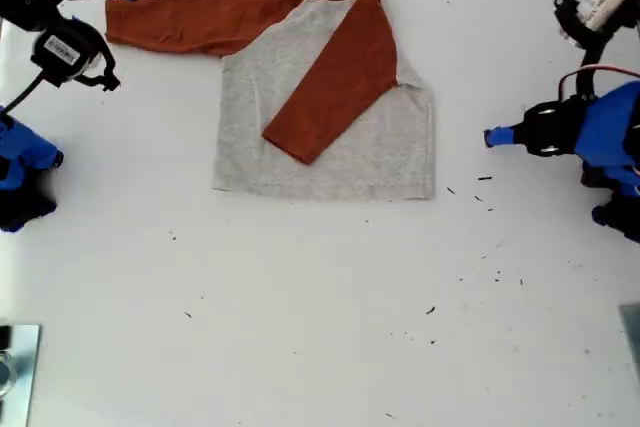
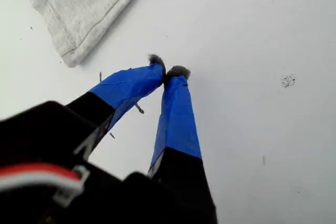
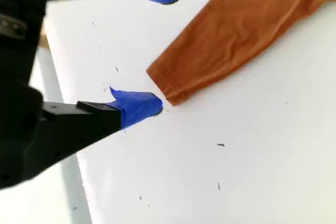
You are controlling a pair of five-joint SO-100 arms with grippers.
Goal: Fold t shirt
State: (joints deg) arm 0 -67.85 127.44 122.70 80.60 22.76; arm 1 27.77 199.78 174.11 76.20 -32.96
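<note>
The t shirt (image 1: 350,152) lies flat on the white table, its grey body toward the middle of the exterior view. One rust-orange sleeve (image 1: 340,87) is folded diagonally across the body. The other sleeve (image 1: 190,19) stretches out to the exterior view's left. My second gripper (image 1: 118,35) (image 3: 165,45) is open at that sleeve's cuff (image 3: 170,85), one blue fingertip (image 3: 149,106) right beside the cuff. My first gripper (image 1: 492,136) (image 2: 168,71) is shut on nothing, on the bare table off the grey hem corner (image 2: 73,51), at the exterior view's right.
Small dark specks (image 1: 480,187) dot the table (image 1: 320,307). A metal plate (image 1: 18,367) sits at the exterior view's lower left edge. The arms' blue and black bases stand at the exterior view's left edge (image 1: 22,172) and right edge (image 1: 615,137).
</note>
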